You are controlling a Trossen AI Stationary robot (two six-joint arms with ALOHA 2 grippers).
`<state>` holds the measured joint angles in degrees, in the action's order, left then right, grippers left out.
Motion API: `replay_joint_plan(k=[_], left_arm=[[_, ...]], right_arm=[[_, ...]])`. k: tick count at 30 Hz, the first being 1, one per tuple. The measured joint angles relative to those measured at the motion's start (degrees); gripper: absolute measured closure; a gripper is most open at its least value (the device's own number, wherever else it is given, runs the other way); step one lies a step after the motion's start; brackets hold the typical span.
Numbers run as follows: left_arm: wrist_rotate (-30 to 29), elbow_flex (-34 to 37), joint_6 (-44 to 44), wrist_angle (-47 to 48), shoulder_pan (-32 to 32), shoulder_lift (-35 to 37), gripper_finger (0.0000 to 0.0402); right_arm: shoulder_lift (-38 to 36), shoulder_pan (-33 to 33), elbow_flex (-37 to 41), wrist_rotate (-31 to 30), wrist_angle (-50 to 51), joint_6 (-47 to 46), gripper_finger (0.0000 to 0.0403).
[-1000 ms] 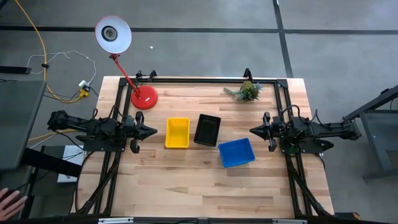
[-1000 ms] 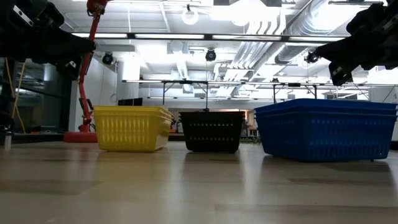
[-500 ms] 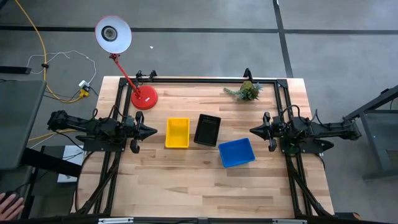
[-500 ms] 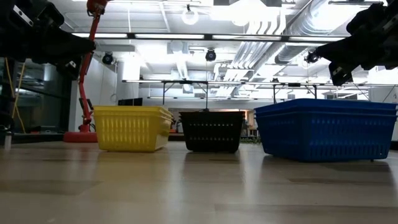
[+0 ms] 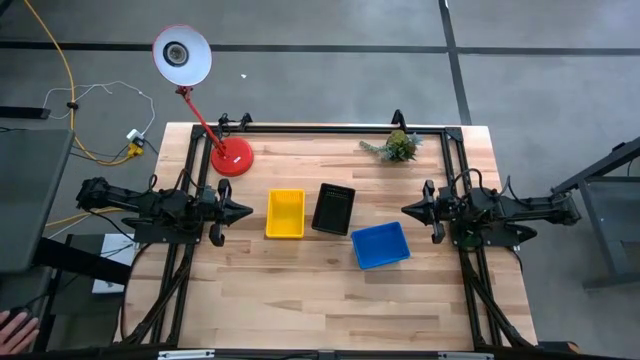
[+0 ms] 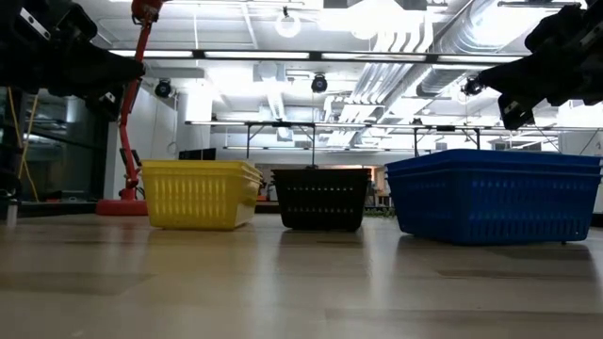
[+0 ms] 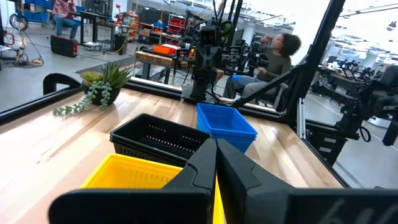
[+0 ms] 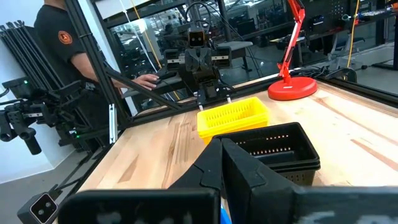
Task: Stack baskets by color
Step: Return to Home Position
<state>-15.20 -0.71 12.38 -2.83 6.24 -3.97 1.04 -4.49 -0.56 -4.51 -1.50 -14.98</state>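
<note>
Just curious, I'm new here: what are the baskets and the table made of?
The yellow baskets, black baskets and blue baskets look like moulded plastic, fairly matte: uniform colour, perforated sides. The table seems wood: pale jointed strips with grain.

A table (image 5: 300, 295) of pale, smooth wooden planks with a soft sheen carries perforated plastic baskets, the yellow stack (image 5: 285, 214) and blue stack (image 5: 380, 245) faintly glossy, the black stack (image 5: 333, 208) duller, near a lamp (image 5: 232, 157) with a glossy red base and matt black metal frame rails (image 5: 320, 128)
</note>
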Motion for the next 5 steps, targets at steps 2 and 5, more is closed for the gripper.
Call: replay_joint_plan(k=[2, 5], left_arm=[[0.0, 0.0, 0.0, 0.0, 0.0, 0.0, 0.0401], [0.0, 0.0, 0.0, 0.0, 0.0, 0.0, 0.0401]], right_arm=[[0.0, 0.0, 0.0, 0.0, 0.0, 0.0, 0.0402], [0.0, 0.0, 0.0, 0.0, 0.0, 0.0, 0.0402]])
